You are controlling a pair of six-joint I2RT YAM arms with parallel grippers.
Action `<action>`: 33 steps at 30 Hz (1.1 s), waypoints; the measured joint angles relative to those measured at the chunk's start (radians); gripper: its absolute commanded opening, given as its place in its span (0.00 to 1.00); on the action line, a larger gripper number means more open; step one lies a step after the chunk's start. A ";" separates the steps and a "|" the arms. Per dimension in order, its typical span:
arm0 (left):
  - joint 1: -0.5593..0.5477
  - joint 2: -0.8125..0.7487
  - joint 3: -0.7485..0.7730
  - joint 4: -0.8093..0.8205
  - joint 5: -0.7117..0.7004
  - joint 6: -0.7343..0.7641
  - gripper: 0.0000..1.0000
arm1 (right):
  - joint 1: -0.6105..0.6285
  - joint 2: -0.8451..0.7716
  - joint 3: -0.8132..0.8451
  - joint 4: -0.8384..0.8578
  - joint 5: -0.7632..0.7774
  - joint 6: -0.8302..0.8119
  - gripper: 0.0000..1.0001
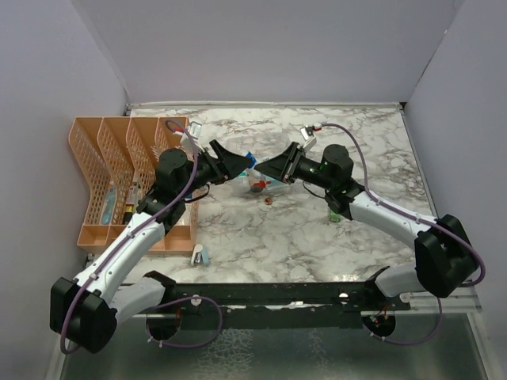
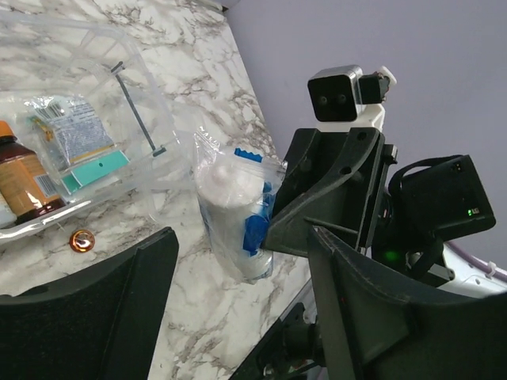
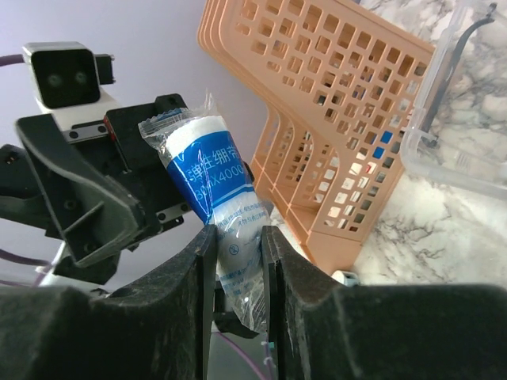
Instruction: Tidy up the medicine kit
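The right gripper [image 3: 238,237] has its black fingers clamped on a clear plastic packet [image 3: 210,170] holding a blue-and-white bandage roll. The left gripper [image 2: 242,237] stands spread wide on either side of that packet, gripping nothing. The clear plastic medicine kit [image 2: 79,39] sits mid-table just beside both, right of the orange lattice organizer [image 1: 119,174].

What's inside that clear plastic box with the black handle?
Inside the medicine kit, the left wrist view shows a brown bottle with an orange cap and a printed sachet over a teal card. The box's left part runs out of frame, so anything there is unseen.
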 measured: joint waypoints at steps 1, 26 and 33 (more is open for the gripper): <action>0.000 0.007 0.000 0.005 0.000 -0.009 0.62 | 0.000 0.008 0.000 0.011 -0.002 0.015 0.27; 0.003 0.063 -0.001 0.106 -0.055 -0.092 0.30 | 0.001 0.109 0.037 0.138 -0.080 0.154 0.41; 0.002 0.097 0.051 0.066 -0.067 -0.031 0.29 | 0.001 0.106 0.048 0.060 -0.093 0.029 0.54</action>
